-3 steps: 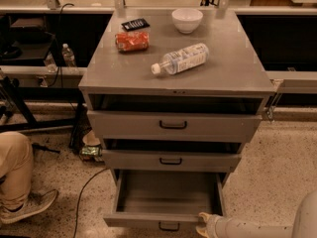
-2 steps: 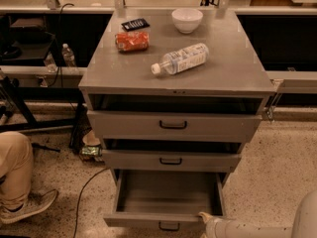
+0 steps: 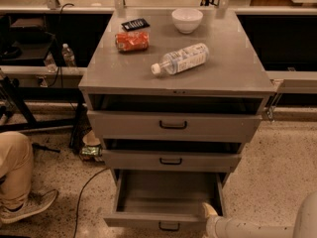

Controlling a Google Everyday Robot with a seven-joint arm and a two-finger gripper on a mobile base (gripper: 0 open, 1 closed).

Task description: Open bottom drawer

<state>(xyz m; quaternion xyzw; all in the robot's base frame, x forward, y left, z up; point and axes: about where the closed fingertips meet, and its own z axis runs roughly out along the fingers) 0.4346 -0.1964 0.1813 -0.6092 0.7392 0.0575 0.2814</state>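
The grey metal cabinet [image 3: 178,81] has three drawers. The bottom drawer [image 3: 166,195] is pulled out toward me and its inside is empty. Its small black loop handle [image 3: 169,226] shows at the lower edge of its front. My gripper [image 3: 209,213] is at the drawer's front right corner, its pale tip resting at the rim, with the white arm [image 3: 257,228] running off to the lower right. The top drawer [image 3: 173,125] and middle drawer [image 3: 171,160] stand slightly ajar.
On the cabinet top lie a plastic water bottle [image 3: 181,59], a red soda can [image 3: 132,40], a white bowl [image 3: 187,20] and a black object [image 3: 135,24]. A person's leg and shoe [image 3: 20,182] are at the left. A cable [image 3: 84,192] runs across the floor.
My gripper has opened fully at the bottom drawer's front rim. The drawer stays pulled out.
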